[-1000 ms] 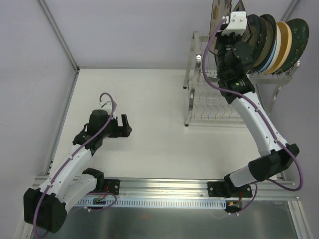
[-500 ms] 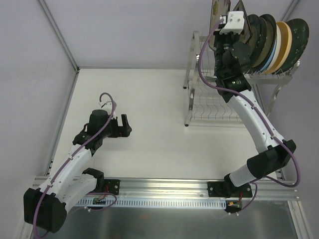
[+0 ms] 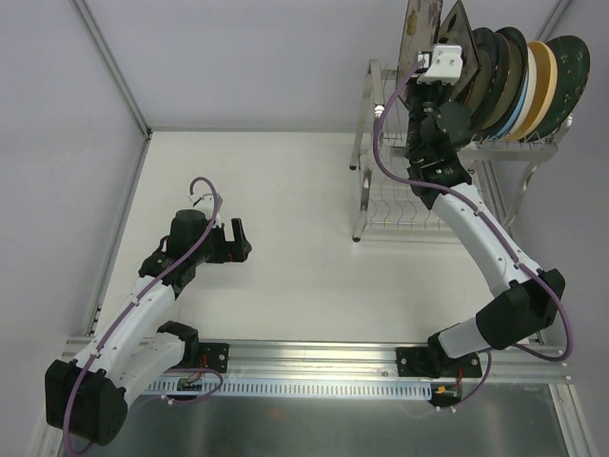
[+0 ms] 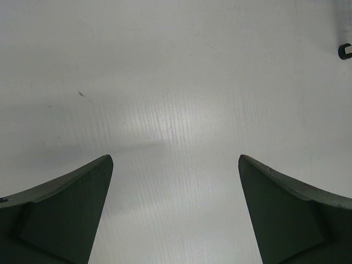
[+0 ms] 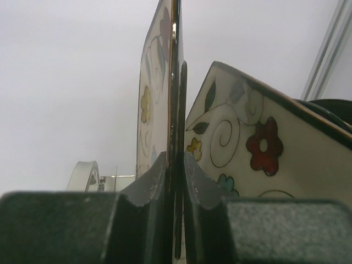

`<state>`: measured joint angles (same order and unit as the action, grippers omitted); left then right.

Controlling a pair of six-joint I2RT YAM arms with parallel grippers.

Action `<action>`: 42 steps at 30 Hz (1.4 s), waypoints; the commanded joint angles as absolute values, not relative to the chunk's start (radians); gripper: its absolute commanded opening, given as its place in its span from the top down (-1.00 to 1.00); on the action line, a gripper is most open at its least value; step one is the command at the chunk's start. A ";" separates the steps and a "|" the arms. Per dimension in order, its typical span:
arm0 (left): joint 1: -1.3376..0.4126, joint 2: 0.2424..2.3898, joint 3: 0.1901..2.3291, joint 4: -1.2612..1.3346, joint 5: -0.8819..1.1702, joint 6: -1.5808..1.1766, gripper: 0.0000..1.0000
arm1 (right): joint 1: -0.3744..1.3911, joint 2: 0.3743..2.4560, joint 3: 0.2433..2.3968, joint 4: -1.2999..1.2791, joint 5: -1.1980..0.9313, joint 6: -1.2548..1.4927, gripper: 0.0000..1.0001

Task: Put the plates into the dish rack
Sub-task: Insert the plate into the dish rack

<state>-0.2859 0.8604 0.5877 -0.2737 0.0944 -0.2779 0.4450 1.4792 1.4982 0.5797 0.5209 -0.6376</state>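
In the upper right of the top view the right arm [image 3: 476, 224] reaches up to the dish rack [image 3: 364, 162], a shiny wire frame standing at the far right side of the table [image 3: 285, 171]. The wrist view shows the right fingers [image 5: 148, 181] pressed onto the lower edge of a square floral plate [image 5: 159, 82], one finger on each face, so that the plate stands upright and edge-on in the middle of that frame. From above, the same plate [image 3: 417, 29] rises at the left end of the row on the rack's upper tier. Its bottom edge is hidden behind the wrist, so whether it sits in a slot cannot be told. Just to its right a second square floral plate [image 5: 247, 143] leans away at a tilt, with a red flower and curling stems on its cream face; in the top view it [image 3: 455, 24] stands between the held plate and the round ones. Further right the round plates stand on edge close together: several dark ones [image 3: 495, 67], a pale blue one [image 3: 521, 105], a tan one [image 3: 542, 81] and a dark green one [image 3: 574, 62] at the far end. The rack's lower wire tier [image 3: 400, 205] shows below them. At the left of the top view the left fingers [image 3: 238, 230] hang low over the table, well apart from the rack; their wrist view shows them [image 4: 71, 209] spread wide with only white table surface between them.
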 commanded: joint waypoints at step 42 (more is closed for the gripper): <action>-0.276 0.828 0.606 -0.249 0.089 -0.281 -0.98 | 0.445 1.417 1.672 0.103 0.449 -0.414 0.99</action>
